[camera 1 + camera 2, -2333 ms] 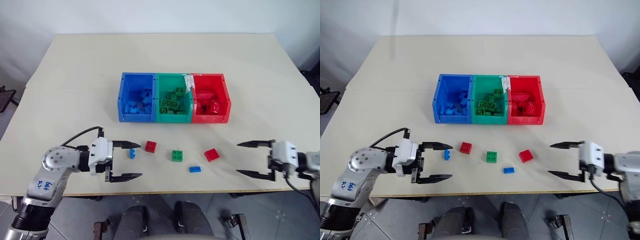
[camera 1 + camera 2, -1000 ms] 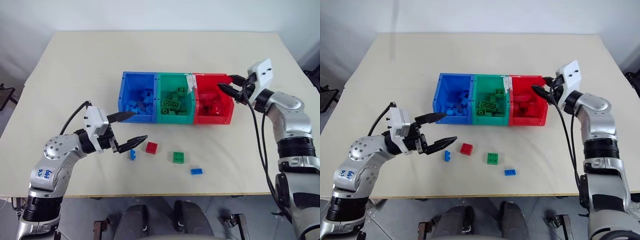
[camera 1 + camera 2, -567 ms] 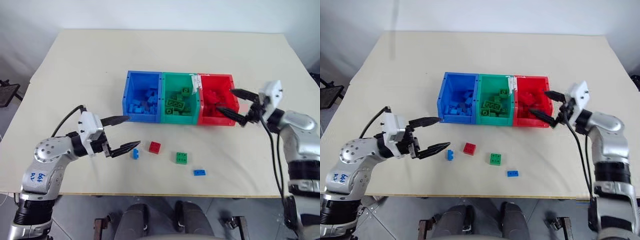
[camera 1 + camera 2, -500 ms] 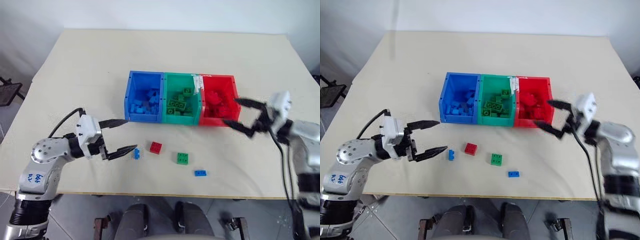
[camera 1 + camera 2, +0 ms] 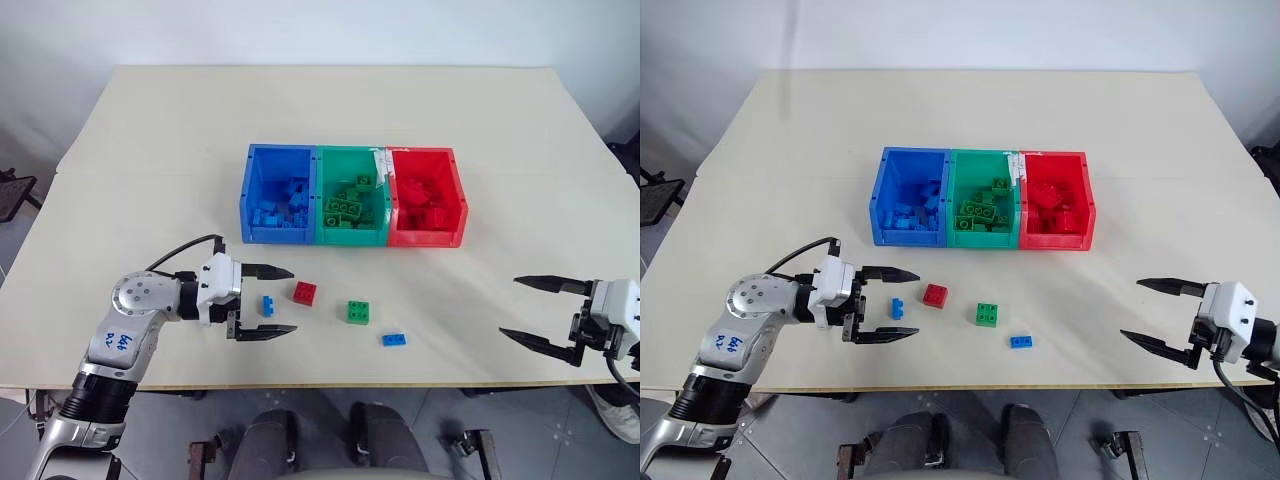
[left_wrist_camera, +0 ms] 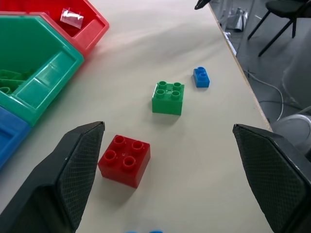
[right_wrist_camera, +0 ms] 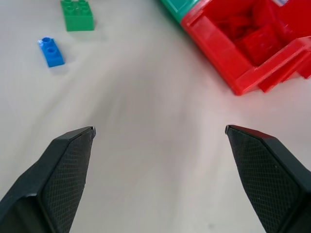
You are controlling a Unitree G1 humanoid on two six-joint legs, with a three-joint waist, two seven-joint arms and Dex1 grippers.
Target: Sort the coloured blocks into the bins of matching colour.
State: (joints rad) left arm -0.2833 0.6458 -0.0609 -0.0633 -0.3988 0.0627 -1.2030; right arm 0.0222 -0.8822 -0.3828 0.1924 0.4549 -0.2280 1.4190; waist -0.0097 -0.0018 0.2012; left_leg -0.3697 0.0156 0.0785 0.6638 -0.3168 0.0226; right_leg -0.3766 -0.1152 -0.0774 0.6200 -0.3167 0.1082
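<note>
The bins stand joined in a row mid-table: blue bin (image 5: 275,234), green bin (image 5: 350,236), red bin (image 5: 425,238), each holding several blocks of its own colour. In front of them lie loose coloured blocks: a small blue block (image 5: 268,306), a red block (image 5: 305,292), a green block (image 5: 359,311) and another small blue block (image 5: 393,340). My left gripper (image 5: 290,300) is open, low over the table, its fingers on either side of the small blue block without touching it. My right gripper (image 5: 510,307) is open and empty near the table's front right edge.
The beige table (image 5: 150,150) has bare room behind and beside the bins. Its front edge runs just below both grippers. In the left wrist view the red block (image 6: 124,160), green block (image 6: 168,97) and far blue block (image 6: 201,77) lie ahead of the fingers.
My right gripper drew back from over the red bin to the front right edge, open and empty. My left gripper stayed low over the table, level around the small blue block.
</note>
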